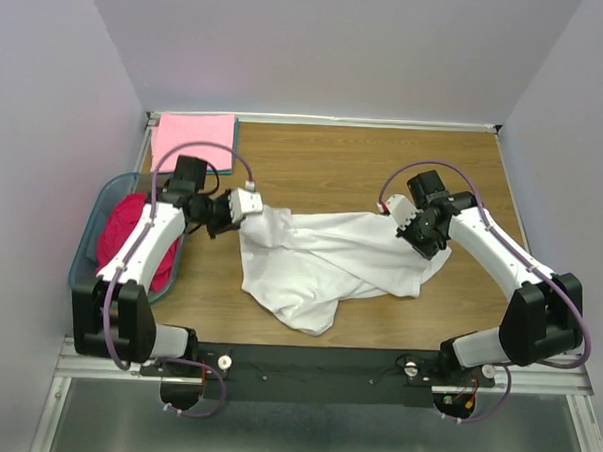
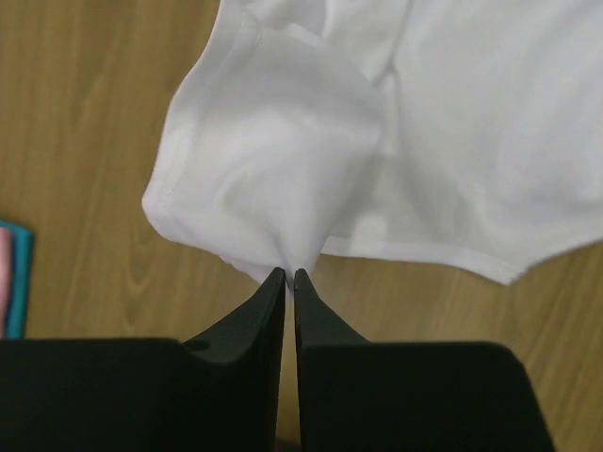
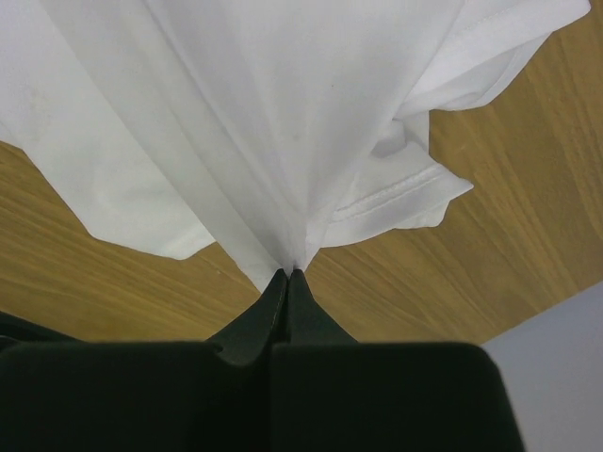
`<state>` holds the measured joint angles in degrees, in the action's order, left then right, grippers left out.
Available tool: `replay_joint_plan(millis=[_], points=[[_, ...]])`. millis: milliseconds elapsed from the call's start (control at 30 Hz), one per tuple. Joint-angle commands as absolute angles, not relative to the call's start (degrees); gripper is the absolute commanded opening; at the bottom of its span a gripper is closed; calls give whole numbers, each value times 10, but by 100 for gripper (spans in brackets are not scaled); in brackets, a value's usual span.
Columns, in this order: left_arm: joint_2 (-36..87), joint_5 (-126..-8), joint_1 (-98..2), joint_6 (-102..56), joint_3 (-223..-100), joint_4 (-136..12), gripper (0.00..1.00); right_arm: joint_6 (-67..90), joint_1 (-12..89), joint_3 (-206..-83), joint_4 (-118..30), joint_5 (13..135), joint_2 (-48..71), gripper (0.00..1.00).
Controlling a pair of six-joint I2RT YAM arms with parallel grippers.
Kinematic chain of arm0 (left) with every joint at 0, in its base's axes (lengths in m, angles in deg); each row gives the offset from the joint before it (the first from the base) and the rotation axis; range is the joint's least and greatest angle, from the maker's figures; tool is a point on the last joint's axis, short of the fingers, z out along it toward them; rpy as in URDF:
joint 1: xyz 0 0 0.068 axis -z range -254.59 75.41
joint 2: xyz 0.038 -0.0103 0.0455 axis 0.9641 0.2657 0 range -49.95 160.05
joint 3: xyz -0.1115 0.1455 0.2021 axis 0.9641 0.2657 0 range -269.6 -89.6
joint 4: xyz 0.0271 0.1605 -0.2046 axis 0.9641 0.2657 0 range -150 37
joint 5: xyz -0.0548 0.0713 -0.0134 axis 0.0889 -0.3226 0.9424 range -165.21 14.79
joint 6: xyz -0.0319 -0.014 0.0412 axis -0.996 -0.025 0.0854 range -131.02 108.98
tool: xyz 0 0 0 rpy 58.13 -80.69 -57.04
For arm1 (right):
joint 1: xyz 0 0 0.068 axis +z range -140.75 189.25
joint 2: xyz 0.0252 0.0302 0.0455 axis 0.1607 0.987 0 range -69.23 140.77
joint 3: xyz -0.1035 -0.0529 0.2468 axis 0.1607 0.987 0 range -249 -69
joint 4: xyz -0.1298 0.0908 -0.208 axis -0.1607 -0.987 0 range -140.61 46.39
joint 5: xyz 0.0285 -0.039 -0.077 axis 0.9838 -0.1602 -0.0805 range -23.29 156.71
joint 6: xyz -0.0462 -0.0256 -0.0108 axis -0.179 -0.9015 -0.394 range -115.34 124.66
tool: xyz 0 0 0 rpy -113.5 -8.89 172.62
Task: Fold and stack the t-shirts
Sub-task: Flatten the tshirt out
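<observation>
The white t-shirt (image 1: 325, 259) lies crumpled on the middle of the table, stretched between my two grippers. My left gripper (image 1: 252, 204) is shut on its left corner; in the left wrist view the cloth (image 2: 283, 160) bunches out from the gripper's shut tips (image 2: 289, 274). My right gripper (image 1: 394, 212) is shut on its right corner; in the right wrist view the cloth (image 3: 283, 113) fans out from that gripper (image 3: 288, 272). A light pink t-shirt (image 1: 193, 139) lies folded flat at the back left. A magenta-red t-shirt (image 1: 121, 233) sits bunched in the basket.
A teal plastic basket (image 1: 85, 252) stands at the left table edge beside the left arm. Purple walls enclose the table on three sides. A black rail (image 1: 315, 365) runs along the near edge with both arm bases.
</observation>
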<state>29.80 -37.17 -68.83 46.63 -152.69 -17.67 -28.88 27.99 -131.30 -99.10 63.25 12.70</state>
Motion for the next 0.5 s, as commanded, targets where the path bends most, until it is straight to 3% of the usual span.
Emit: replay_joint_plan(millis=[0, 33, 167, 333, 467], points=[[215, -421, -660, 632, -1413, -105, 24, -294, 274, -1296, -1006, 643, 107, 1], [196, -435, -649, 659, -1393, -105, 35, -294, 274, -1291, -1006, 644, 106, 1], [76, -460, -630, 661, -1335, -128, 54, -289, 274, -1285, -1005, 654, 113, 1], [110, -481, -642, 521, -1369, -191, 58, -286, 274, -1292, -1008, 665, 130, 1], [279, -425, -683, 446, -1458, -172, 58, -283, 275, -1303, -1011, 664, 139, 1]])
